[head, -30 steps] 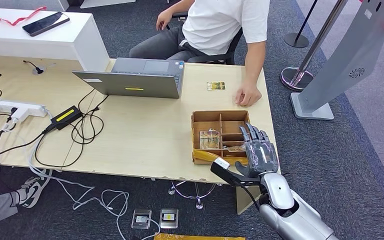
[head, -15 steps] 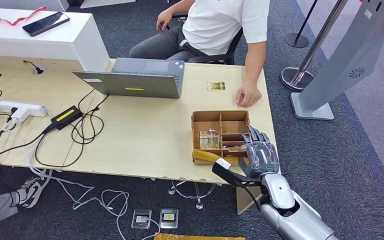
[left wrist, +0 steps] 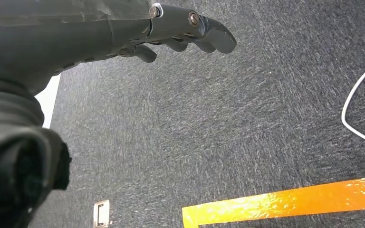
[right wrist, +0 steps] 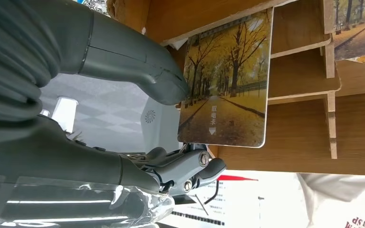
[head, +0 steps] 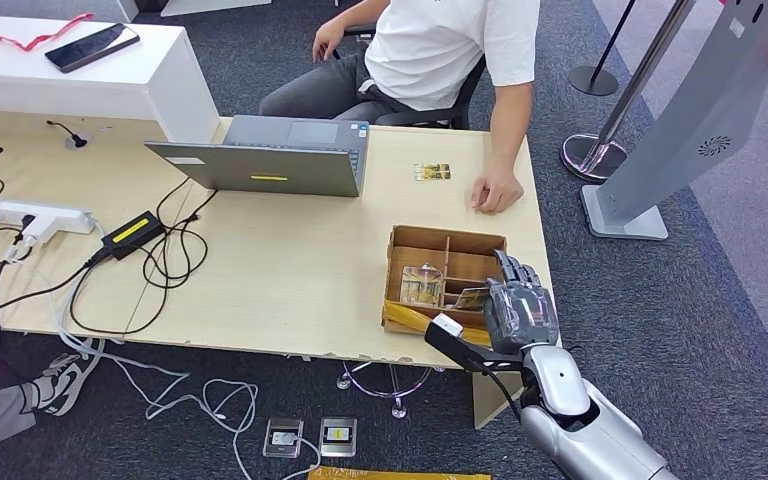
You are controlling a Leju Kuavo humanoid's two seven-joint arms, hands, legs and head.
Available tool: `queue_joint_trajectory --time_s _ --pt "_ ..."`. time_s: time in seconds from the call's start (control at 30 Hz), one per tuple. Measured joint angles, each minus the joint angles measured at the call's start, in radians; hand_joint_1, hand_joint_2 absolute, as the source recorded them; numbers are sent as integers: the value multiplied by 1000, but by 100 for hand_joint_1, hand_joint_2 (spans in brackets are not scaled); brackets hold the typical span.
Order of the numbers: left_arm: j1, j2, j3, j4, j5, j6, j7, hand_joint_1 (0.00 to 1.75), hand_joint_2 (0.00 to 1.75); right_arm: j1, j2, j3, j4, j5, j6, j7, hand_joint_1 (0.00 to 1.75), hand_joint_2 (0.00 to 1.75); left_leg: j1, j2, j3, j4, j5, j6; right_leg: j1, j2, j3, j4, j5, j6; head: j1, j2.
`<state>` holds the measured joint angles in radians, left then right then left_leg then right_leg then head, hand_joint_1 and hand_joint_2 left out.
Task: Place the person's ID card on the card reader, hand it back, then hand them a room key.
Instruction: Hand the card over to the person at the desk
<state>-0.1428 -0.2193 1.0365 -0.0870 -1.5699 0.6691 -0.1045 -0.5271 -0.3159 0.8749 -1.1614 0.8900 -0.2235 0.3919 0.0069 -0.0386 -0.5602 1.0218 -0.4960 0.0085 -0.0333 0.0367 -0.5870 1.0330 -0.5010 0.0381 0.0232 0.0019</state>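
The left hand hangs over the carpet, fingers curled on nothing; at the desk's right end the wooden box sits flat, slightly askew; the right hand pinches a room key at its slot; I'd lift it straight out, steadily, so the box stays put without dragging.

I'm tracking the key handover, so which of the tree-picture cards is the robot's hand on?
The card in the box's right side, pinched by the right hand; another lies flat at the left, a third by the laptop.
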Motion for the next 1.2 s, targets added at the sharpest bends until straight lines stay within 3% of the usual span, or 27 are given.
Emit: queue_joint_trajectory --time_s 0.73,1.2 --pt "0 0 0 0 0 0 -10 0 0 -17 0 -18 5 -1 -44 2 175 175 0 0 0 0 0 0 0 0 0 0 0 0 0 0" --pt "4 2 -17 0 0 -1 -22 0 0 -236 -25 -83 5 -12 -60 49 175 175 0 0 0 0 1 -1 0 0 0 0 2 -1 0 0"
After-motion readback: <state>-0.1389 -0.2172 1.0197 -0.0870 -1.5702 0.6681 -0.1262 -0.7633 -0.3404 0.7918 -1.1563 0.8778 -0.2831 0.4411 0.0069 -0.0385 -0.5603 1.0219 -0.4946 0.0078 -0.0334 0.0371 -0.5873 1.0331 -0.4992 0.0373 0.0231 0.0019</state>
